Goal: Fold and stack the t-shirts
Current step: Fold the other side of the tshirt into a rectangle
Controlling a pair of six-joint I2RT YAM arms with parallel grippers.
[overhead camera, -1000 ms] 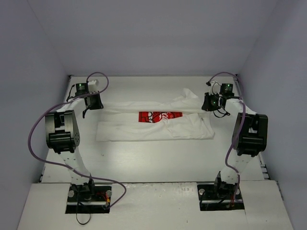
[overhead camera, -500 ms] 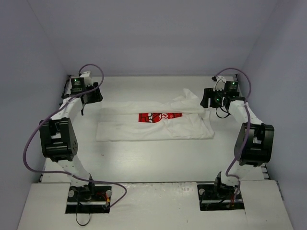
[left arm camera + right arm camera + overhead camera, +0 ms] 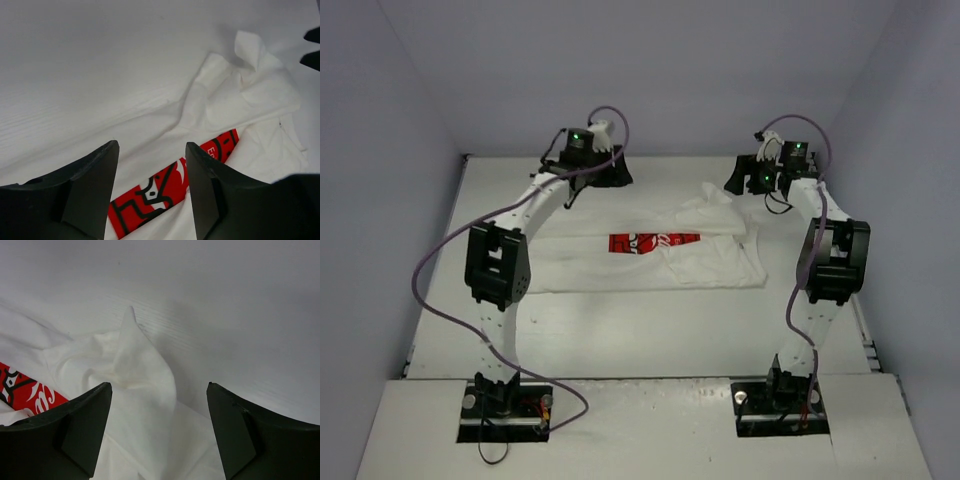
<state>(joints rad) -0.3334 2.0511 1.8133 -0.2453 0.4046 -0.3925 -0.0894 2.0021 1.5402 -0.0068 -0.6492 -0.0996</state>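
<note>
In the top view, the left arm's base (image 3: 505,400) and the right arm's base (image 3: 780,398) sit at the bottom edge. The white surface (image 3: 620,330) stretches away above them. The t-shirt (image 3: 620,268) lies flat in the middle of the frame, folded into a broad band whose long axis runs left to right. Its red print (image 3: 655,242) shows only as a narrow strip along that same axis, near the band's centre. The shirt's left end is straight and flat. Its right end is wider and rises into a crumpled peak (image 3: 712,203) pointing toward the top of the frame.

Past the cloth's far edge, the left gripper (image 3: 605,175) hangs at upper centre-left. Its jaws stand well apart with nothing between them, and its wrist view shows shirt and print through the gap. The right gripper (image 3: 748,182) hangs just beside the peak at the upper right, its jaws likewise wide, empty and clear of the fabric.
</note>
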